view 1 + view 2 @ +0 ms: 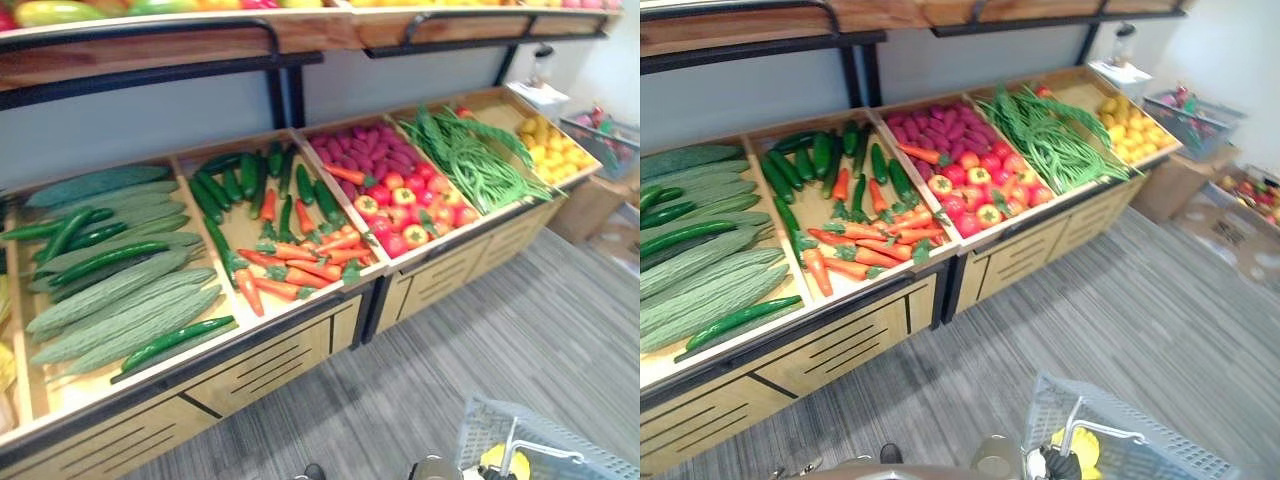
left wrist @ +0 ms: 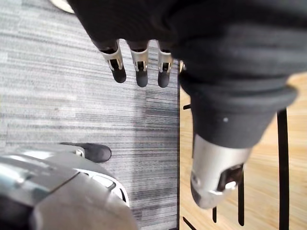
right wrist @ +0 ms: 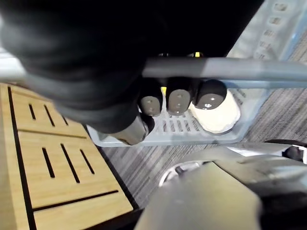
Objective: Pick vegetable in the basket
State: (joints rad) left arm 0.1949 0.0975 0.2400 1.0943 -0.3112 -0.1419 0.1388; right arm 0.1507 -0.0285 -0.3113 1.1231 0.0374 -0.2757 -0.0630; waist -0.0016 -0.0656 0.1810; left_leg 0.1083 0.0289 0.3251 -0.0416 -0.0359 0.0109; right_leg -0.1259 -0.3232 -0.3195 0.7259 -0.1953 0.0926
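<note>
Risks tilting the basket (image 3: 168, 136), handle (image 3: 240, 71) gripped in curled right hand (image 3: 178, 99), while holding the slack-fingered, empty left hand (image 2: 140, 60) low by the front of the stand.

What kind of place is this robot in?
Likely a grocery shop's produce section: a wooden stand with bins of carrots and green beans, and the right hand curled round the handle of a shopping basket.
</note>
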